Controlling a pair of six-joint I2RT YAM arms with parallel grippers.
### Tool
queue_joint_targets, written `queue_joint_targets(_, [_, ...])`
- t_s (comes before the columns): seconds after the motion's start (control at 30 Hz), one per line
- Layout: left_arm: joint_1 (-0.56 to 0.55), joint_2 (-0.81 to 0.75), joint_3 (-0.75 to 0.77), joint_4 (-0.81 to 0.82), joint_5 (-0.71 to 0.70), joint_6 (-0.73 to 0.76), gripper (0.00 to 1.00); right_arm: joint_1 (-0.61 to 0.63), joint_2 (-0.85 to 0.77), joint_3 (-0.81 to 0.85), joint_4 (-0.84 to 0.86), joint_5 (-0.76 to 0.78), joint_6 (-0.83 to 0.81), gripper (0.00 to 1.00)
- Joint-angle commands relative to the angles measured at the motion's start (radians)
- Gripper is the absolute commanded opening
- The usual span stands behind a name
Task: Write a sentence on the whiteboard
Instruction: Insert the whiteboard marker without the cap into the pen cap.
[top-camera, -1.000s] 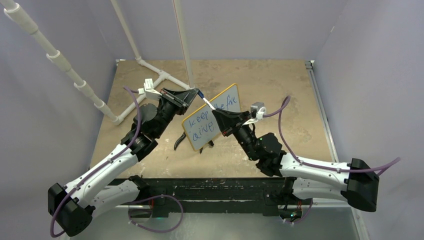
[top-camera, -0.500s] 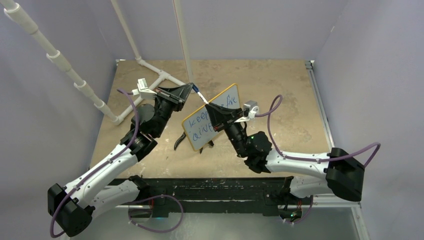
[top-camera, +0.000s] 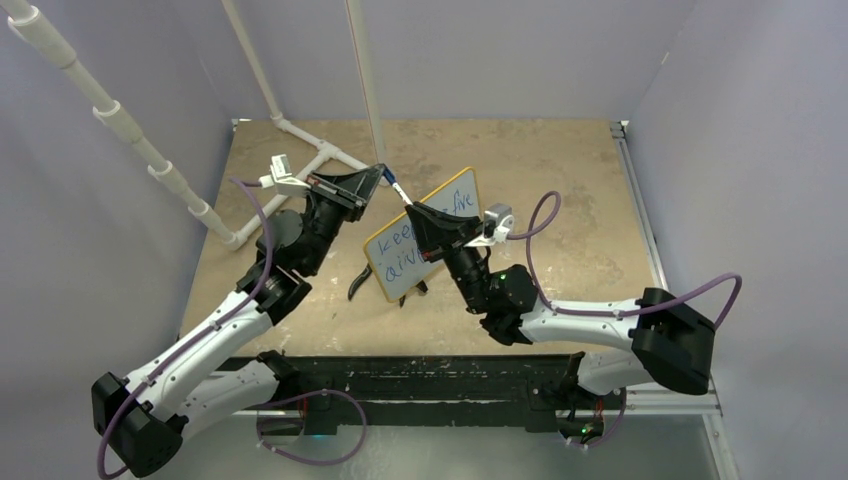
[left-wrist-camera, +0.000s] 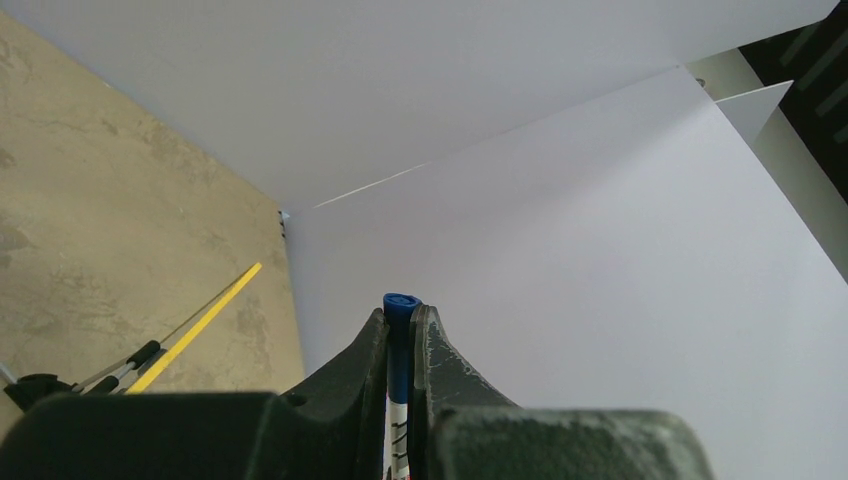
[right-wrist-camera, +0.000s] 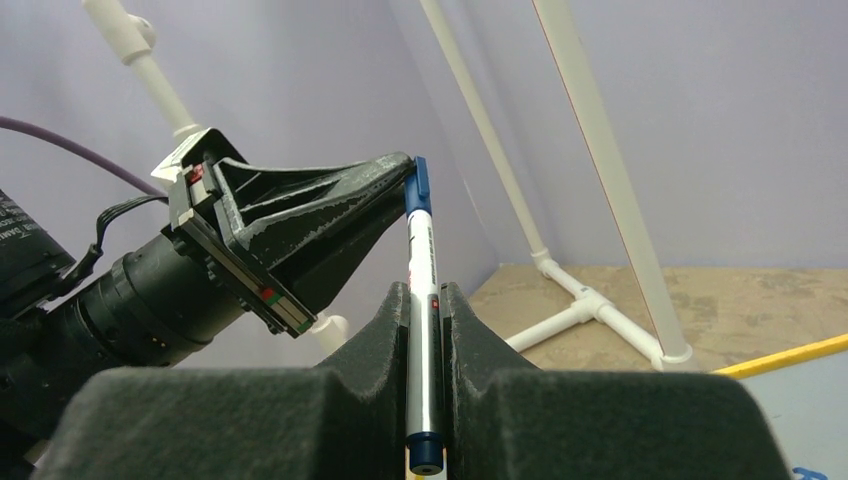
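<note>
With the sentence written on the whiteboard, which stands on the desk below them, the left tool, closed on the blue cap, and the right tool, gripping the marker, should probably stay in one straight line.

Whiteboard standing on table, marker between left tool and right tool

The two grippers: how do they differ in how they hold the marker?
The left gripper pinches the blue cap at its tip; the right gripper clamps the white barrel. The left sits off the whiteboard's left edge; the right hides part of its lettering. Both are shut on one marker.
</note>
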Motion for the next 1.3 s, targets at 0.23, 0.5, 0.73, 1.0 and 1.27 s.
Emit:
queue_joint_targets(0.23, [-0.028,0.030,0.198,-0.205,0.233,0.329,0.23,-0.016,-0.052,-0.004,0.208,0.018,-0.019,0.00])
queue_joint_targets(0.5, [-0.029,0.009,0.258,-0.266,0.294,0.479,0.51,-0.016,-0.103,-0.039,0.226,0.056,-0.025,0.00])
queue_joint_targets(0.73, [-0.027,0.029,0.343,-0.236,0.493,0.597,0.74,-0.016,-0.212,-0.148,0.202,0.018,0.000,0.00])
queue_joint_targets(1.0, [-0.027,0.125,0.407,-0.260,0.573,0.616,0.78,-0.016,-0.329,-0.202,0.061,-0.111,0.052,0.00])
queue_joint_targets(1.27, [-0.026,0.156,0.414,-0.214,0.631,0.588,0.77,-0.016,-0.360,-0.201,0.006,-0.147,0.062,0.00])
